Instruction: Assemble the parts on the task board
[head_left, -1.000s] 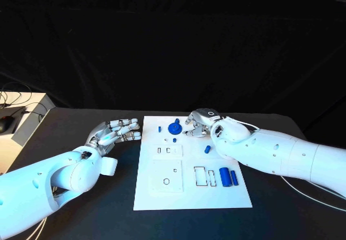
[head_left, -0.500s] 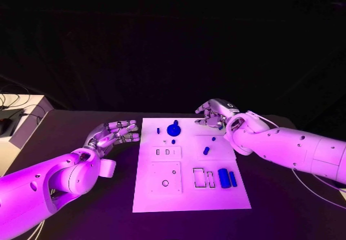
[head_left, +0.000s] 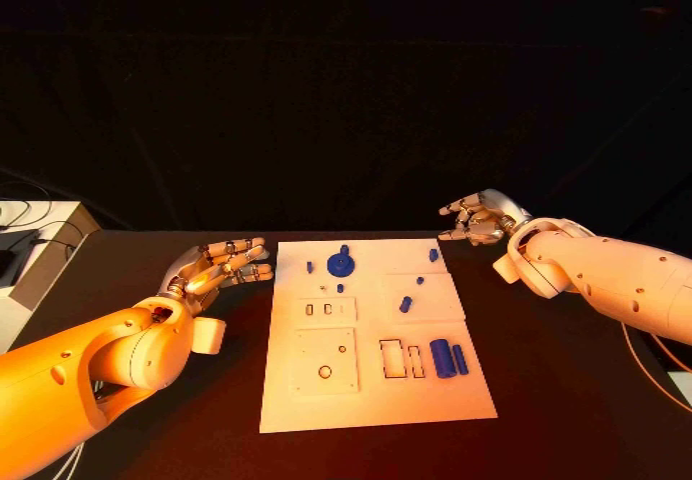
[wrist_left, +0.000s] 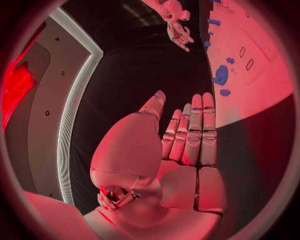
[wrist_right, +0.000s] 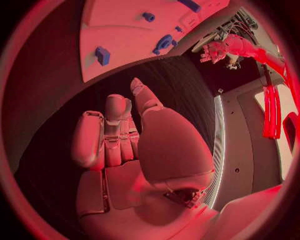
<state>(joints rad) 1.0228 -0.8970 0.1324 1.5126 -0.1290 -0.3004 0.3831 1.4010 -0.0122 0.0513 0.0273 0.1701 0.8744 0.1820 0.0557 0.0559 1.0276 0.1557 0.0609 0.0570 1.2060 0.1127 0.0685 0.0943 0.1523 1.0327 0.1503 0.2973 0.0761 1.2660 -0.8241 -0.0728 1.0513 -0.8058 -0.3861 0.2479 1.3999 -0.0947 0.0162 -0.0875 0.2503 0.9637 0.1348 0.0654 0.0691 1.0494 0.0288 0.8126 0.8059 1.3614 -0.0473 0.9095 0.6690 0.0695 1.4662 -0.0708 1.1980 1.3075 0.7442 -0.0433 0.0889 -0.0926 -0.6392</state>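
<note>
The white task board (head_left: 368, 400) lies in the middle of the black table. At its far end stands a round blue part (head_left: 342, 264), with small blue parts (head_left: 433, 255) (head_left: 407, 303) nearby. Two blue cylinders (head_left: 441, 357) lie by the board's right edge, beside rectangular slots. My left hand (head_left: 224, 265) hovers just left of the board's far left corner, fingers spread, holding nothing. My right hand (head_left: 480, 217) is off the board past its far right corner, fingers loosely bent and empty. In the right wrist view my right hand (wrist_right: 125, 140) has nothing in its palm, and the board (wrist_right: 125, 30) lies beyond it.
A pale box with cables (head_left: 22, 235) stands at the table's left edge. Bare black tabletop surrounds the board on both sides and in front. The left wrist view shows my left hand (wrist_left: 181, 145), the board (wrist_left: 262, 65) and the distant right hand (wrist_left: 178, 30).
My right hand has pulled away from the round blue part, moving right and off the board. A small blue part now shows near the board's far right. The left hand stays put.
</note>
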